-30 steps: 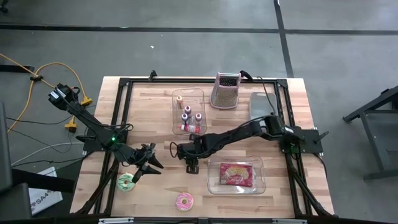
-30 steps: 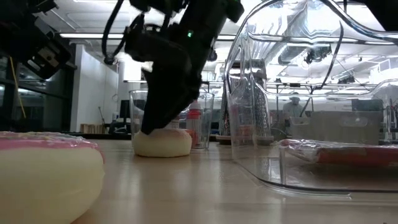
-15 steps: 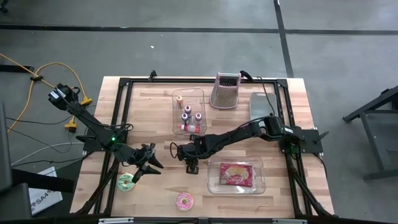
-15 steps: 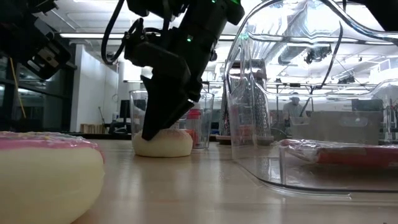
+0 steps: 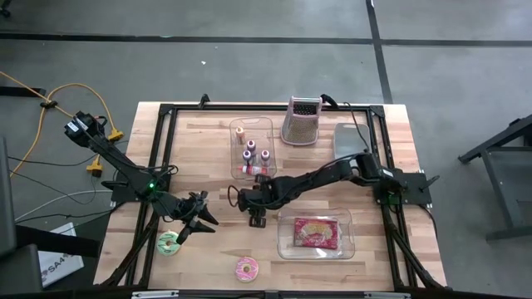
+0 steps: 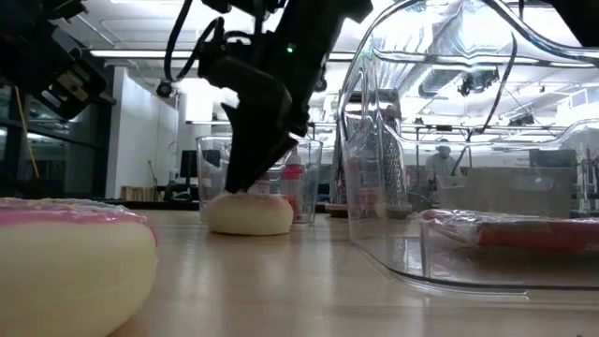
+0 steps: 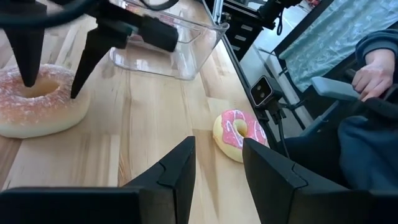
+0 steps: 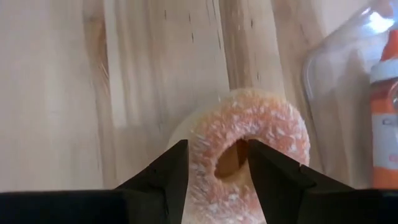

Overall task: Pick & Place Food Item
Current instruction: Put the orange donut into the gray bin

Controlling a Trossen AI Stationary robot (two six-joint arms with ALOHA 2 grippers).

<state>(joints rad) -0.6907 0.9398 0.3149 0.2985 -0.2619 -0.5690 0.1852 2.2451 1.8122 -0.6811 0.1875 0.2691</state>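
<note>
The right tool [image 8: 214, 163] is standing with its fingers apart, straddling one side of the sugared doughnut's [image 8: 249, 149] ring, near the counter's [image 5: 208, 149] centre. The doughnut is perhaps slipping sideways if the fingers are closing off-centre. The left tool [image 7: 217, 168] is waiting released at 8 o'clock.

Bare surface [image 5: 199, 158] lies open on the left half between the frame rails. The right hand [image 5: 255, 218] stands hemmed in: bottle tray [image 5: 252, 149] just behind it, clear container [image 5: 316, 234] just beside it. Grater [image 5: 302, 121] blocks the far edge.
</note>
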